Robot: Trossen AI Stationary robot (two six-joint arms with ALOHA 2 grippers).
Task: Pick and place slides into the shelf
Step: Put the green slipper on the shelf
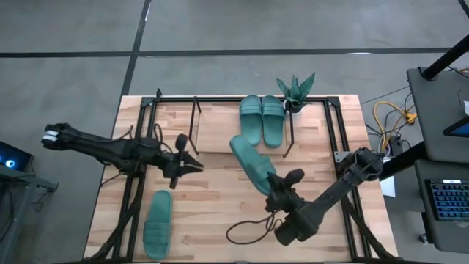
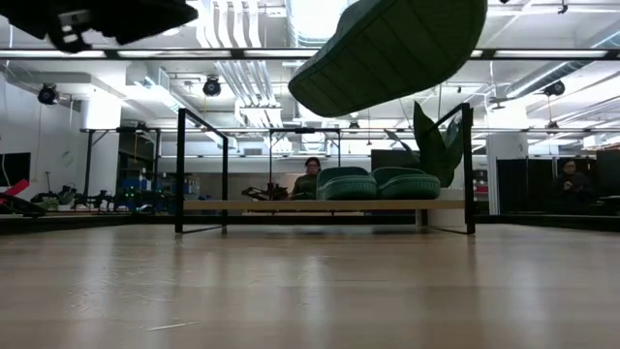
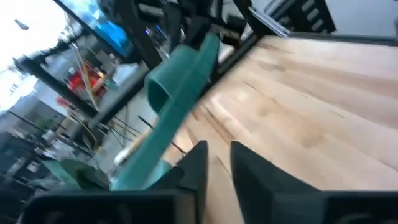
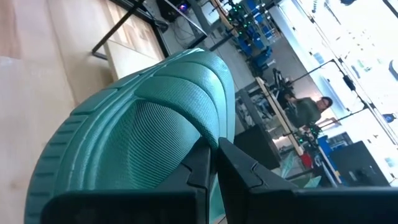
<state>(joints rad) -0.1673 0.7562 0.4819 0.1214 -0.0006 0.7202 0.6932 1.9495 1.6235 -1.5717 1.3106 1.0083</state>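
Right gripper [image 1: 272,182]: we note it over the middle of the table [image 1: 212,198], fingers pinched on the toe end of one teal slide [image 1: 250,163]. That held slide is lifted clear of the wood; its heel points toward the shelf [image 1: 220,117]. In the low view we see its ribbed sole [image 2: 387,48] tilted high above the tabletop. From the right wrist, the dark fingers [image 4: 199,165] press together on the slide's edge.

Left gripper [image 1: 196,166]: we note it above the left half of the table, pointing toward the held slide and holding nothing. In the left wrist view its two fingers [image 3: 198,163] stand a narrow gap apart; we cannot tell whether that counts as spread or closed. Beyond them we see the held slide [image 3: 180,93], raised off the boards.

Farther out, two more slides [image 1: 261,117] lie side by side on the shelf's wood board, toward its right end, just beside a spiky potted plant [image 1: 295,92]. The fourth slide [image 1: 157,224] lies flat on the table near the front left corner, well apart from the others.

Beyond the table in the low view, a person [image 2: 311,174] sits in the room.
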